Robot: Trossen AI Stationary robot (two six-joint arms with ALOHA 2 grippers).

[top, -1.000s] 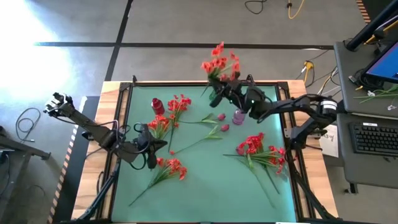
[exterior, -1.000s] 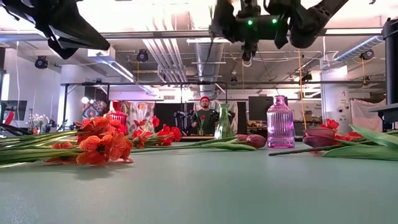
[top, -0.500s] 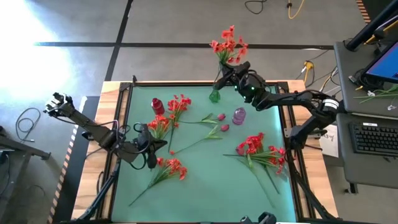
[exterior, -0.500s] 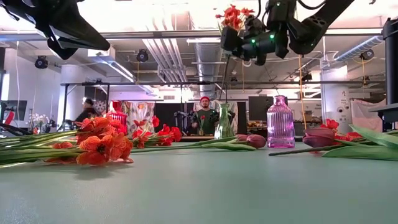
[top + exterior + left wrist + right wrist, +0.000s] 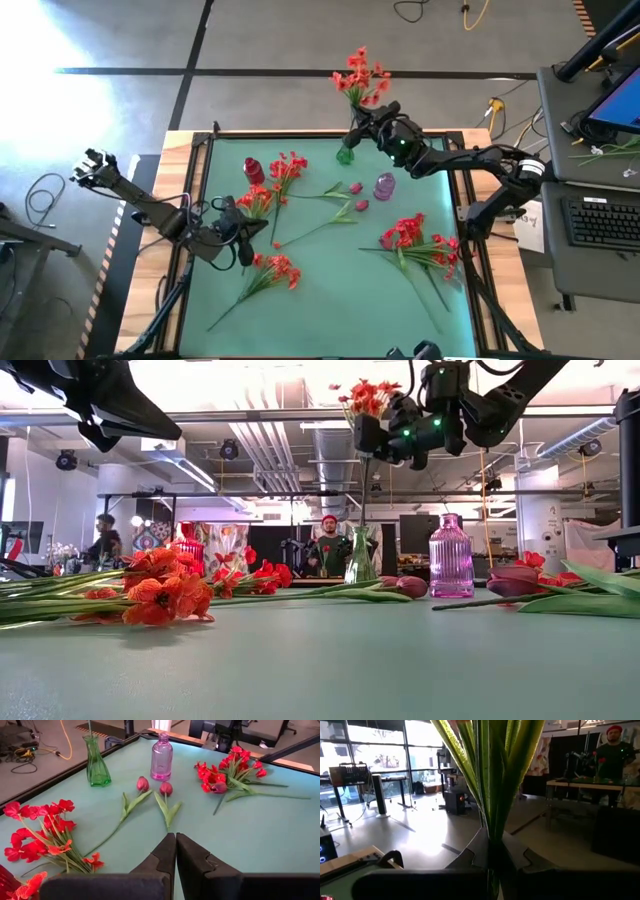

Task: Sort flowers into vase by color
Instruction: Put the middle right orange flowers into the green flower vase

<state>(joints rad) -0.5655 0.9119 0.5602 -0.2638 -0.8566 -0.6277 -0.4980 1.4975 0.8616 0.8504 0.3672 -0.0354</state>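
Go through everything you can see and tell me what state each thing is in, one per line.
Right gripper: shut on orange-red spray, above green vase.
Orange-red spray: held upright in the air.
Green vase: upright, stem reaching into it.
Purple vase: upright, empty.
Red vase: upright.
Tulip buds: lying flat.
Left gripper: shut, empty, over the mat.

Held spray (image 5: 360, 76) above vase (image 5: 345, 154) (far edge)

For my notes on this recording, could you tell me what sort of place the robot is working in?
Probably a robotics lab or workshop: exposed ceiling ducts overhead, workbenches with a standing person behind the table, and a desk with a keyboard beside it.
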